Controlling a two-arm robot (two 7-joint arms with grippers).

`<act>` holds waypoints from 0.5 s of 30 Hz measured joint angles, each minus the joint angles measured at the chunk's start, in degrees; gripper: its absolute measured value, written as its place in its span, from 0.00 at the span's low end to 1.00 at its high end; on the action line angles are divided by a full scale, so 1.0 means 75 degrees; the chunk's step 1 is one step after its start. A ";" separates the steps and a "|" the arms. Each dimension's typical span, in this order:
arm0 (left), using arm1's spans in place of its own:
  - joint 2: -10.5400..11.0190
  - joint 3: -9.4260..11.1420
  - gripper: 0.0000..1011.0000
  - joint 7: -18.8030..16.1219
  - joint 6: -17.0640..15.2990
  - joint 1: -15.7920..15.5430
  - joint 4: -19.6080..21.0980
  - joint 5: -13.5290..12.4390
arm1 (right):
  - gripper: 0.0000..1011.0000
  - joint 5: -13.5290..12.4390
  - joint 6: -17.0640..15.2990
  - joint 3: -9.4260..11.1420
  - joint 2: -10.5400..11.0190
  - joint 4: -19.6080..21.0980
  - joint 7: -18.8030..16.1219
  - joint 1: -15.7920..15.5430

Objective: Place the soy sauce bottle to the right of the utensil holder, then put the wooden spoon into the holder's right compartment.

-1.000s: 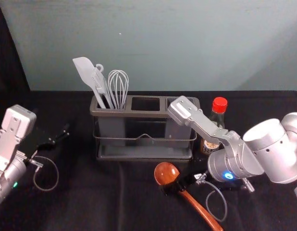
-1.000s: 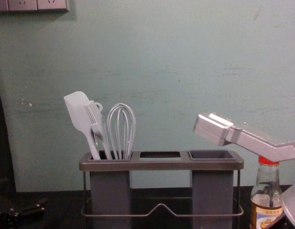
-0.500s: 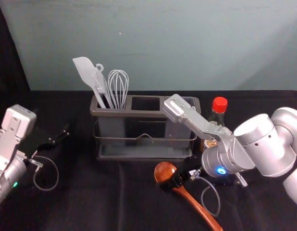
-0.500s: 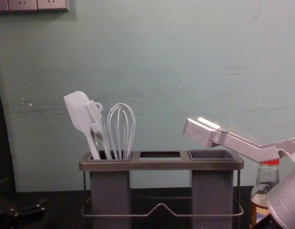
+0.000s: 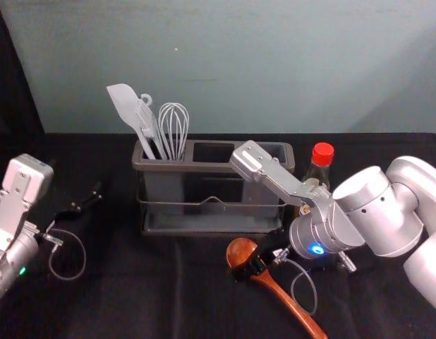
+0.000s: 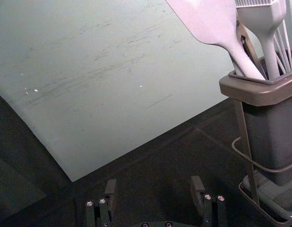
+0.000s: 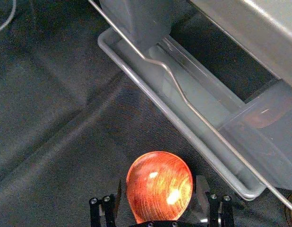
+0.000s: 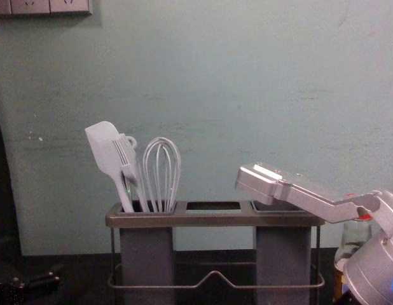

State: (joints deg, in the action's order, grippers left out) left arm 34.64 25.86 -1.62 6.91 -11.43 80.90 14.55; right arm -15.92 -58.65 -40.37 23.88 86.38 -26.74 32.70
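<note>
Your right end effector [image 5: 250, 271] is low at the front of the holder [image 5: 219, 168], towards its right side, reaching over the spoon's bowl. In the right wrist view its two dark, blocky fingers stand apart, with the round bowl between them; that close, you can probably take the wood as not yet pinched, though slim contact is hard to judge. The spoon lies on the black cloth [image 5: 137, 304] of the table, its bowl glossy, reddish and streaked with grain, its slim handle running back towards you and to the right. The bottle [image 5: 318, 172] stands upright just right of the holder, partly hidden by your right arm: clear glass, a ridged red cap, dark liquid and a printed label. The holder has a smooth, rounded grey-brown frame, a thin wire rail [image 5: 197, 203] bent to a peak in the middle, and a shallow tray [image 5: 211, 225] below. Its right compartment [image 8: 282, 257] is a squarish, smooth grey cup, its opening partly covered by your arm in the chest view. The left compartment [image 5: 164, 189] holds a flat pale spatula [image 5: 123, 101], a bristled brush [image 8: 124, 154] and a looped wire whisk [image 5: 173, 138]. Your left end effector [image 5: 87, 200] is parked well left of the holder, fingers spread.
</note>
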 joint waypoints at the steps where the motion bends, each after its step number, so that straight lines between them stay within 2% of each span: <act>1: 0.0000 0.0000 1.00 0.0000 0.0000 0.0000 0.0000 0.0000 | 0.99 0.0019 0.0000 -0.0003 -0.0003 -0.0003 -0.0007 0.0000; 15: 0.0000 0.0000 1.00 0.0000 0.0000 0.0000 0.0000 0.0000 | 0.99 0.0379 0.0030 -0.0107 -0.0110 -0.0133 -0.0157 0.0059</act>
State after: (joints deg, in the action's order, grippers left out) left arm 34.65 25.86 -1.62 6.91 -11.43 80.90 14.55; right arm -13.08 -58.43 -41.18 23.05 85.38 -27.92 33.15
